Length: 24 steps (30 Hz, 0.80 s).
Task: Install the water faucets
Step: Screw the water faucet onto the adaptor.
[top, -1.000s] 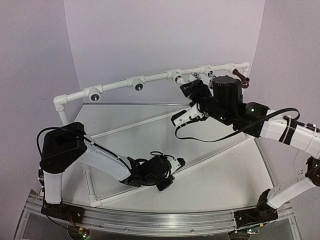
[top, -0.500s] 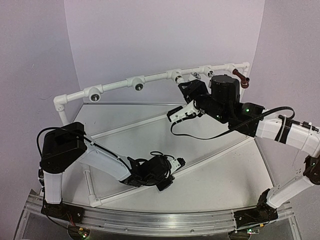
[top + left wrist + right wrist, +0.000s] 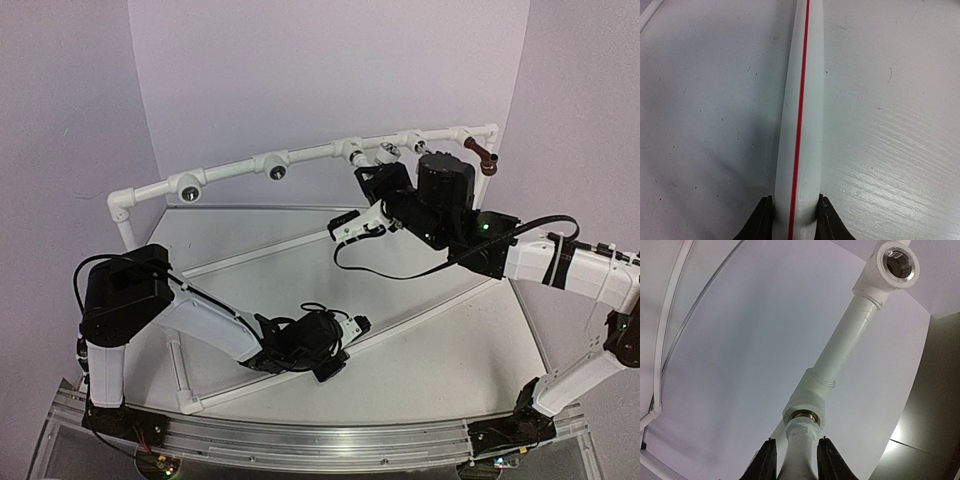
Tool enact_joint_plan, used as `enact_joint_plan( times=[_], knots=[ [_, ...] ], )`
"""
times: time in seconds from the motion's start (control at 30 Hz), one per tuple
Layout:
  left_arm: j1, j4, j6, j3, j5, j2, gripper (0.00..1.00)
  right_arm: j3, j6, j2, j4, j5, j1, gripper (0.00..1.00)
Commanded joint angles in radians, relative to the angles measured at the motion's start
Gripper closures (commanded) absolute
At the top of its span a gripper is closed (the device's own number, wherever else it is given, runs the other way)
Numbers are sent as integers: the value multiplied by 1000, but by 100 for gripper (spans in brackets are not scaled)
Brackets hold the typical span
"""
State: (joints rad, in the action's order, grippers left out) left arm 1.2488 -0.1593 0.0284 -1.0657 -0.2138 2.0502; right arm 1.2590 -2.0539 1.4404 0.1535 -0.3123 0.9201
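While the left fingers (image 3: 760,220) pinch the red-striped pipe (image 3: 802,100) on the worktop (image 3: 890,125), the right fingers (image 3: 765,460) pinch the white faucet (image 3: 801,440) at a tee socket (image 3: 807,400), so screwing it tight seems next.

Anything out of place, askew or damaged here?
Nothing stands out. The right fingers clamp a white faucet at a socket, the left fingers clamp the striped pipe; two other sockets are simply empty.

Left arm (image 3: 205,325) folded low, forearm reaching right, left pincer (image 3: 795,201) clamped narrow, right arm (image 3: 575,270) raised, stretched back-left, right pincer (image 3: 796,441) clamped narrow, tilted upward
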Motion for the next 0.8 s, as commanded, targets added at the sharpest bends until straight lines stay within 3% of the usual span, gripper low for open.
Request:
enact_joint_plan(
  times=[0.0, 0.4, 0.57, 0.77],
  knots=[
    [-2, 284, 166, 91, 47, 160, 100, -6, 163, 29, 125, -109, -11, 100],
    [-2, 287, 165, 86, 48, 163, 100, -36, 599, 96, 208, -273, 50, 100],
    [-2, 288, 165, 87, 49, 163, 100, 0, 886, 129, 224, -330, 72, 100],
    [-3, 287, 165, 89, 49, 163, 100, 94, 1405, 156, 172, -388, 71, 100]
  ],
)
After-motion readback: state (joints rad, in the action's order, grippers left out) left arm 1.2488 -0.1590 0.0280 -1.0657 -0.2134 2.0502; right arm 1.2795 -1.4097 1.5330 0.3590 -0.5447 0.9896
